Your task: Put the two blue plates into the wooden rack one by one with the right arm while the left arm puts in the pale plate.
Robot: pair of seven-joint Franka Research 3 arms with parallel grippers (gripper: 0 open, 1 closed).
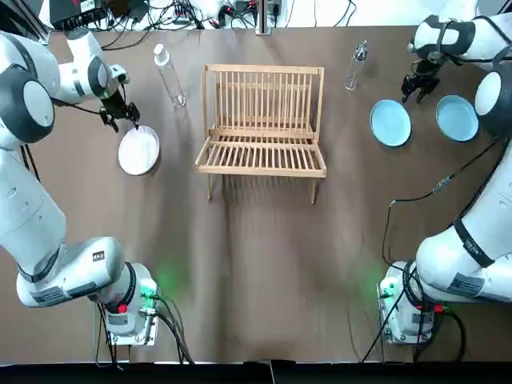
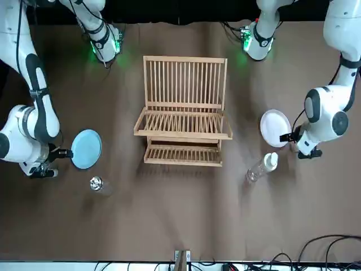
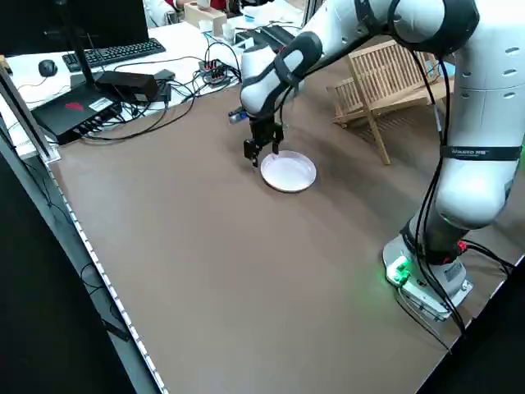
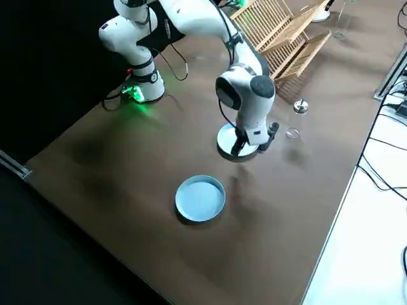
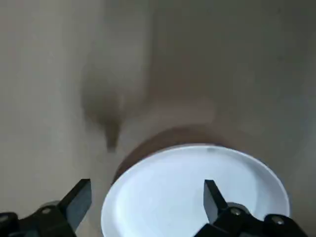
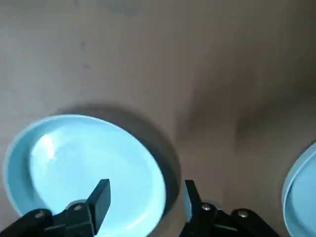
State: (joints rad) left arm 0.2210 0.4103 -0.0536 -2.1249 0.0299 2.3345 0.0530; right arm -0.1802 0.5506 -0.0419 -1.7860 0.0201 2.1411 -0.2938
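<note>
From overhead, the left gripper [image 1: 122, 118] hung at the far rim of the pale plate [image 1: 138, 150], which lay flat on the table [image 1: 256, 264]. The wrist above it made the spread of its fingers hard to read. The right gripper [image 1: 414, 93] stood likewise at the far rim of the first blue plate [image 1: 390, 123], with the second blue plate [image 1: 457, 118] just to its other side. The wooden rack [image 1: 262, 120] stood between the two tools, well apart from both. From the front, only one blue plate showed beside the right gripper, the other being hidden behind that arm's bulk. The left gripper was a small dark shape against the pale plate's edge, and contact could not be told. The left side view showed the left gripper pointing down at that plate's rim. In the right side view the wrist covered most of the first blue plate, leaving a strip of rim, while the second lay in the open. The left wrist view, blurred, showed the fingers apart: one outside the pale plate's rim, one over its dish, the plate cut off below. The right wrist view matched: fingers apart astride the first blue plate's rim, the second plate only a cut-off sliver.
</note>
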